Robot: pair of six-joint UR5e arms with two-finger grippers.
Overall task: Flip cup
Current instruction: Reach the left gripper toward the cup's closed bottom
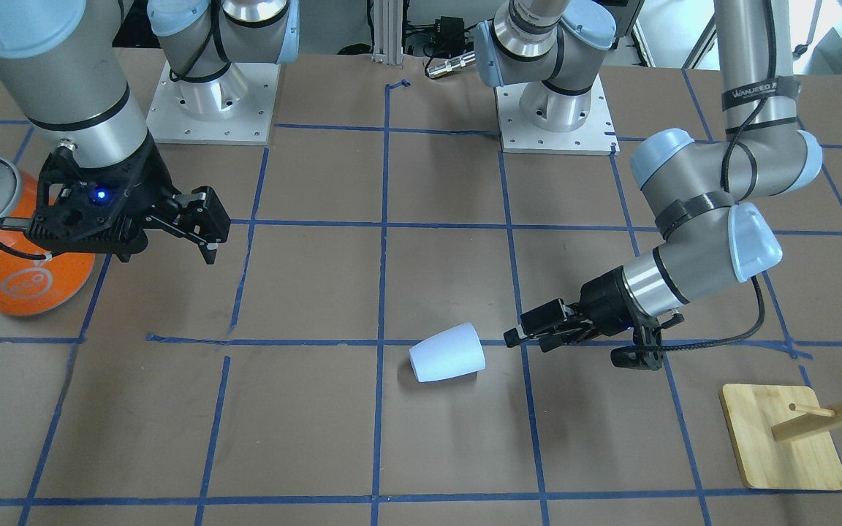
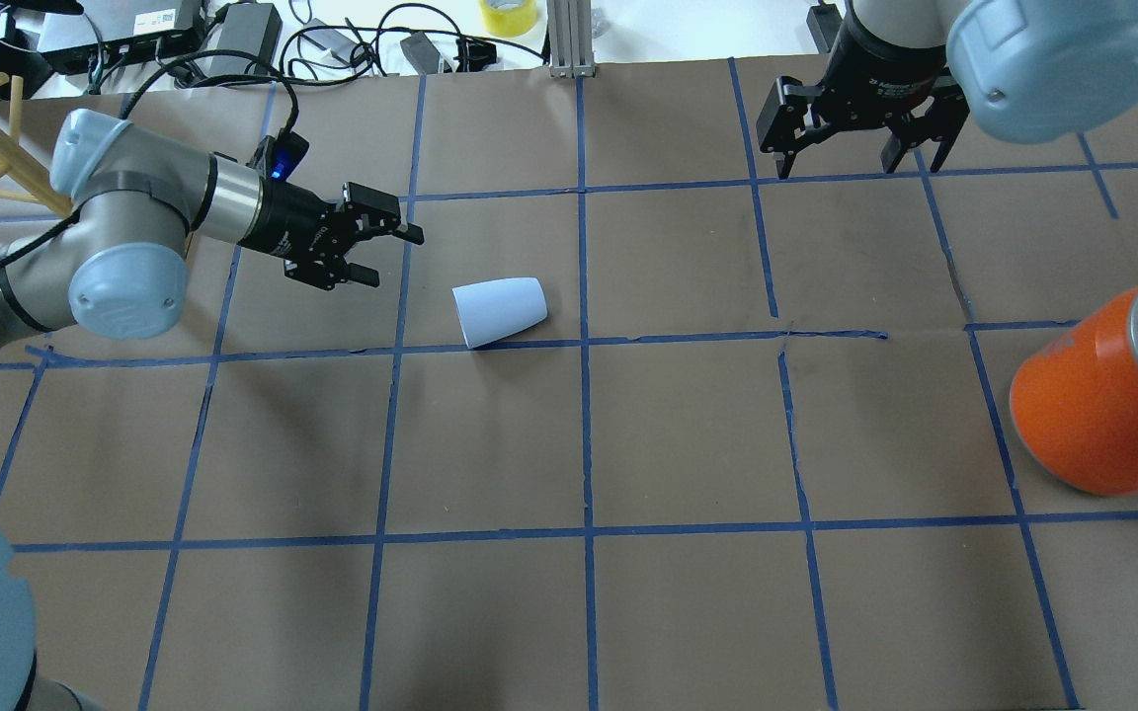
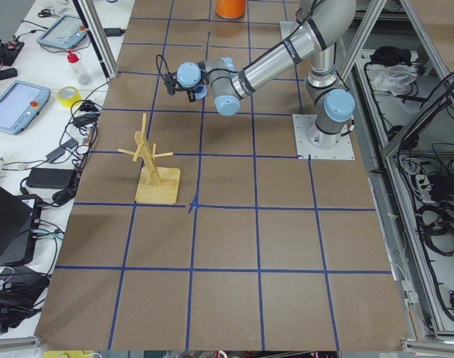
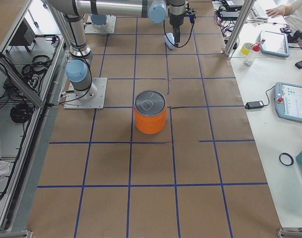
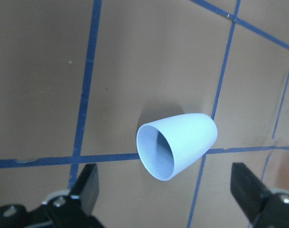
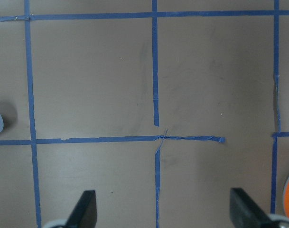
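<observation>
The cup lies on its side on the table, well apart from the orange can. Its mouth is turned away from the can, toward the left end effector, whose fingers are spread and short of the rim. Smooth and tapered, it could roll toward the can if one finger lands first, though the approach height is hard to judge.

front view | brown table, blue tape grid | cup on its side, lower centre | orange can left edge | wooden rack lower right
</observation>
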